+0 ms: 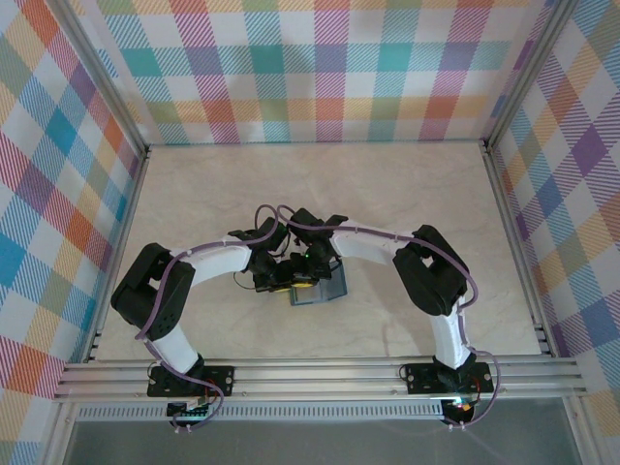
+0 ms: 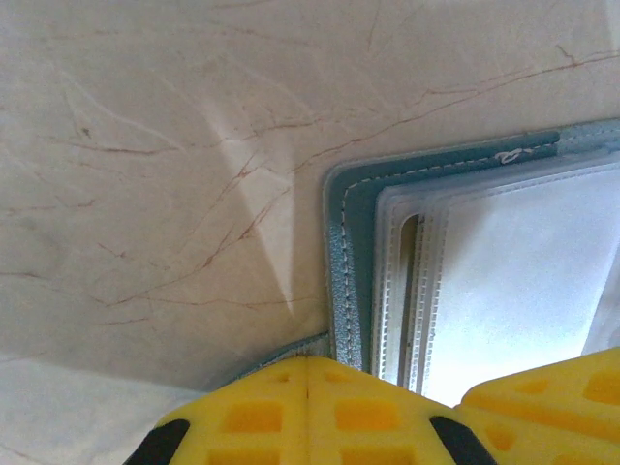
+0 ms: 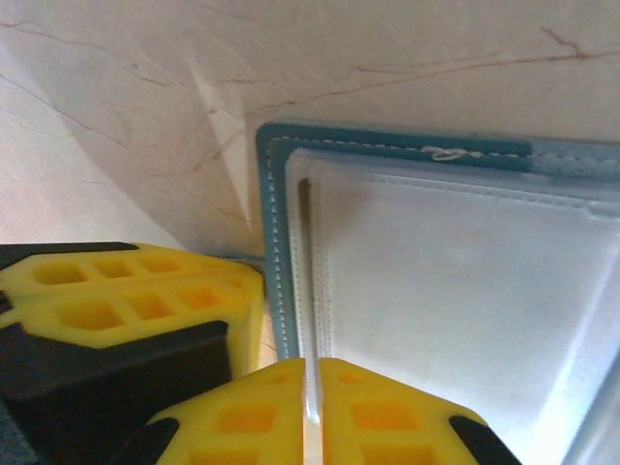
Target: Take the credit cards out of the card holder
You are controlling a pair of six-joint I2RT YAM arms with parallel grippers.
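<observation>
Table [image 1: 387,194]: cream marble-look surface with thin brown veins. A bright wedge of reflected light is seen beside the holder in the left wrist view.

Room: the table is enclosed on three sides by walls [image 1: 320,68] covered in pastel plaid of pink, teal, orange, yellow and purple. Aluminium posts [image 1: 100,77] are set at the two far corners. Ribbed aluminium rails [image 1: 320,373] run along the near edge, and both arm bases are bolted to them.

Card holder [image 1: 325,289]: found lying flat and open on the table, a little near of centre, where the two arms meet. A teal stitched border is seen around clear, whitish pocket sleeves. The credit cards cannot be told apart from the pale sleeves.

Left gripper [image 2: 308,366]: its yellow fingers are pressed together, seam closed, with the tips set at the holder's left edge. A strip of teal edge runs in under the tips. Whether that edge is pinched cannot be told.

Right gripper [image 3: 312,368]: just beside the left one, over the holder's left edge. Its jaws are slightly open. A thin pale line is seen in the gap, but whether it is a card, a sleeve or only light cannot be told.
</observation>
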